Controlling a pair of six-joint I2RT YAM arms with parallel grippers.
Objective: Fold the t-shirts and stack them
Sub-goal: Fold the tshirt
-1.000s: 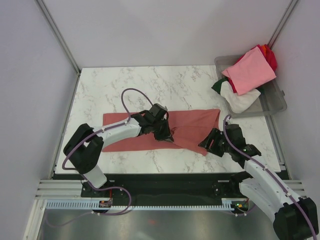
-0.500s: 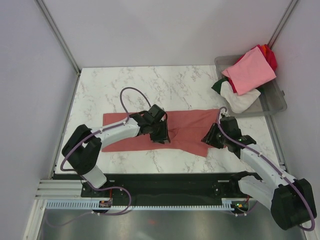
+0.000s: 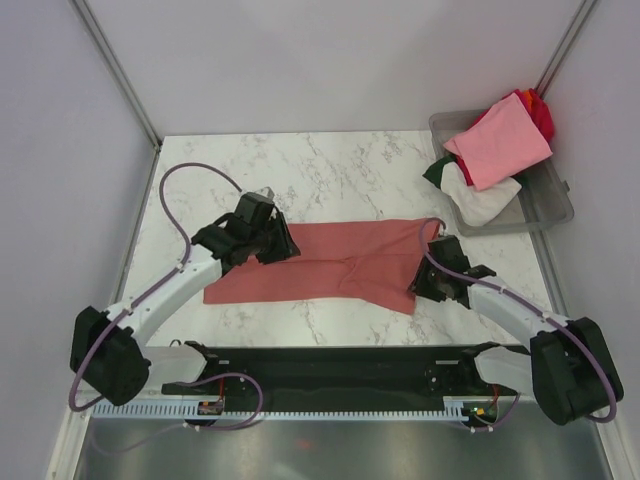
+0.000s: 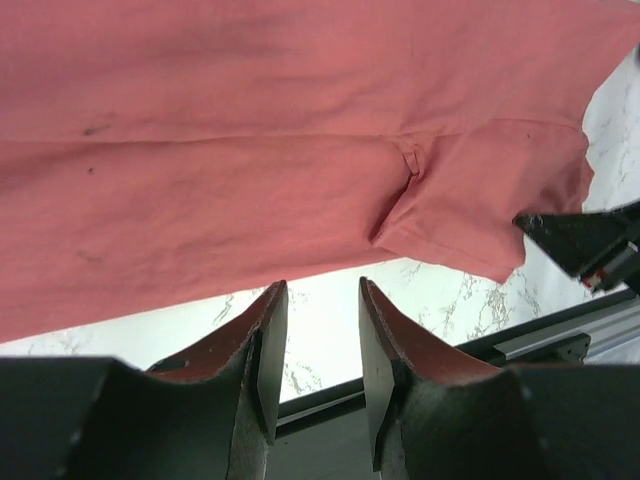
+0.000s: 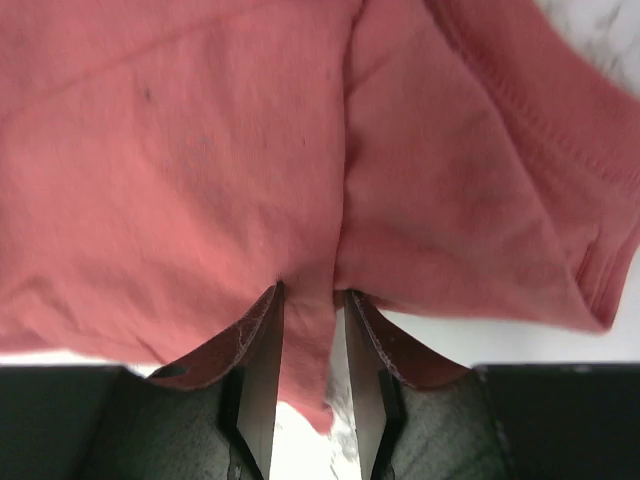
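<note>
The dusty brick-red t-shirt [image 3: 330, 265] lies flat on the marble table as a long folded strip; it also shows in the left wrist view [image 4: 250, 150] and the right wrist view [image 5: 200, 150]. My left gripper [image 3: 282, 248] hovers over the strip's left part, open and empty [image 4: 322, 300], with bare table between the jaws. My right gripper [image 3: 420, 283] sits on the shirt's right end. Its jaws [image 5: 312, 310] are slightly apart with a flap of the cloth between them and a gap on one side. Light pink [image 3: 498, 140], bright red [image 3: 540, 110], white [image 3: 480, 200] and dark green [image 3: 437, 170] shirts lie piled in the tub.
The clear grey plastic tub [image 3: 555, 205] stands at the table's back right corner, overhanging it. The black base rail [image 3: 330, 355] runs along the near edge. White walls close in left, back and right. My right gripper also shows in the left wrist view [image 4: 590, 240].
My left gripper has pulled back from the shirt's middle to its left part. My right gripper has moved slightly forward onto the shirt's right end. The shirt lies flatter in the middle.
</note>
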